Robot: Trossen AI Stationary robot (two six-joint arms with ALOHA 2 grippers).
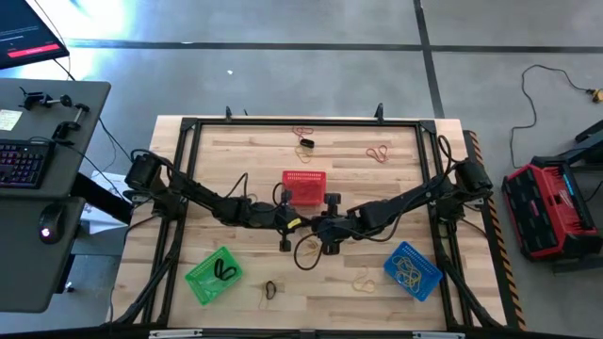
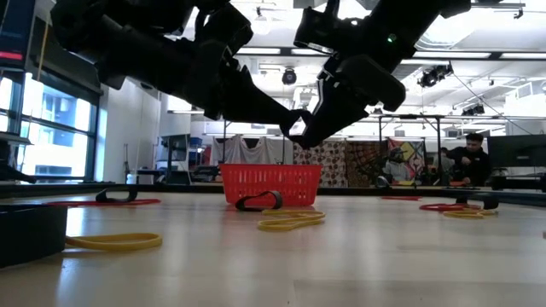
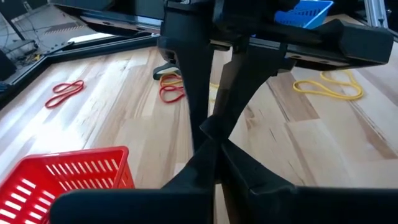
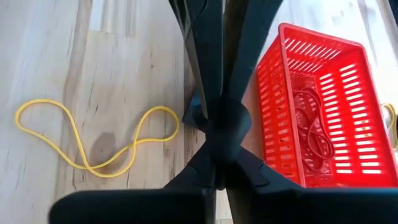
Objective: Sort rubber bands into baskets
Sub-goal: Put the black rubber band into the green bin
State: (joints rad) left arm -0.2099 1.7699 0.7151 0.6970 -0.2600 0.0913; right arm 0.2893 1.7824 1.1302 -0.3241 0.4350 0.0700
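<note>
A yellow rubber band lies nearest the low camera, far from both grippers.
The left gripper and right gripper, both pinched together and empty, meet tip to tip beside the red basket; separate them before lowering to a band.

Three baskets sit apart on the table (rubber bands scattered between and inside them).
</note>
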